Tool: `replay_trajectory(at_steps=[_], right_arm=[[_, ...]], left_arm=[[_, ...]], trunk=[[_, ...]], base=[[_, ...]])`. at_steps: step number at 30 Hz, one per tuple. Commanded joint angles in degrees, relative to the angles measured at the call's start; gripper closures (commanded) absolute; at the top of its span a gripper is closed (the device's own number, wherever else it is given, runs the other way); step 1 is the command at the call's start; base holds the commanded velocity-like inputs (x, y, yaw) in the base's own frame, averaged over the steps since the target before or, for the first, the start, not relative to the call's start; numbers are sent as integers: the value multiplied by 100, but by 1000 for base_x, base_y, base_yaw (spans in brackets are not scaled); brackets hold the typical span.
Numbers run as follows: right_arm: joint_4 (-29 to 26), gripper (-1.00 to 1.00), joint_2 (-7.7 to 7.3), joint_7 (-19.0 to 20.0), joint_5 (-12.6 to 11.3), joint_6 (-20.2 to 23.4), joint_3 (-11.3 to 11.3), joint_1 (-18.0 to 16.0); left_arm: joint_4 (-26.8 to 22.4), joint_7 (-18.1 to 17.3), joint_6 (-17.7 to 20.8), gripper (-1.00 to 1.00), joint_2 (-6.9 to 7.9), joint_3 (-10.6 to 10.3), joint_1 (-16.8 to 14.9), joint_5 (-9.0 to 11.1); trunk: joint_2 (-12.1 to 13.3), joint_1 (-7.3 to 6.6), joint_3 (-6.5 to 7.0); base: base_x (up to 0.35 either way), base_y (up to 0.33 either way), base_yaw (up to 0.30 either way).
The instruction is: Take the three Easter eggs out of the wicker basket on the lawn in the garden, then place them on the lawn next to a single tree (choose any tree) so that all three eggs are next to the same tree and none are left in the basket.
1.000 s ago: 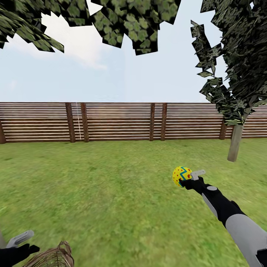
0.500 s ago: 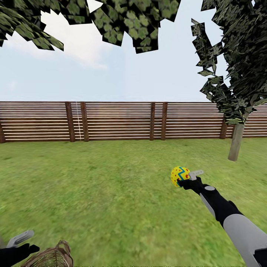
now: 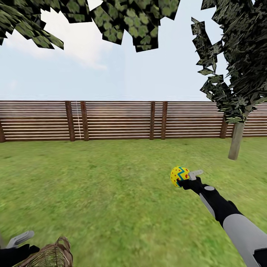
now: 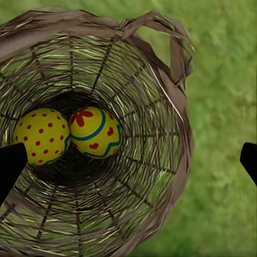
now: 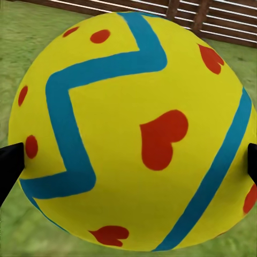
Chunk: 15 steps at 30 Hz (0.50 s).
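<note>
Yellow, red-dotted and banded in blue-teal: an Easter egg (image 3: 179,176) sitting clamped in the right gripper (image 3: 184,178), held out above the lawn (image 3: 111,185), well short of the grey-brown tree (image 3: 236,141) standing by the wooden fence (image 3: 118,120). Filling most of the right wrist view (image 5: 128,128), with dark fingertips (image 5: 10,163) pressing at either side; grass and fence slats peeking past the edges.

Woven brown wicker at the lower left corner of the head view: the wicker basket (image 3: 52,256), cut off by the frame edge, resting on the grass just beside the left gripper (image 3: 16,243). Seen from the left wrist, looking straight down into the basket (image 4: 160,160), two more eggs (image 4: 42,135) (image 4: 95,131) lying side by side and touching at the bottom. Left fingertips (image 4: 9,166) showing only as dark corners at opposite edges, spread wide and gripping nothing. Basket handle (image 4: 171,40) arching at one side, both ends joining the rim.
</note>
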Motion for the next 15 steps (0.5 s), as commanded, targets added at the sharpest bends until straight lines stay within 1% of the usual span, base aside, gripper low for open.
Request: replay_trajectory(at_steps=[1, 10, 12, 15], right_arm=[[-11, 100, -5, -2, -55, 33, 34, -4], [-11, 100, 6, -1, -63, 5, 26, -4], [-2, 100, 7, 10, -114, -212, 6, -4], [13, 100, 13, 7, -112, -297, 7, -4]], left_arm=[[-1, -11, 43, -100, 0, 28, -4, 10], [13, -11, 35, -100, -7, 28, -4, 17], [14, -11, 34, -100, -7, 28, -4, 18], [14, -11, 34, -100, -11, 28, -4, 16]], trunk=[[-45, 22, -25], [-406, 220, -187], [-486, 264, -223], [-607, 330, -277]], base=[[0, 0, 0], [0, 0, 0], [0, 0, 0], [0, 0, 0]])
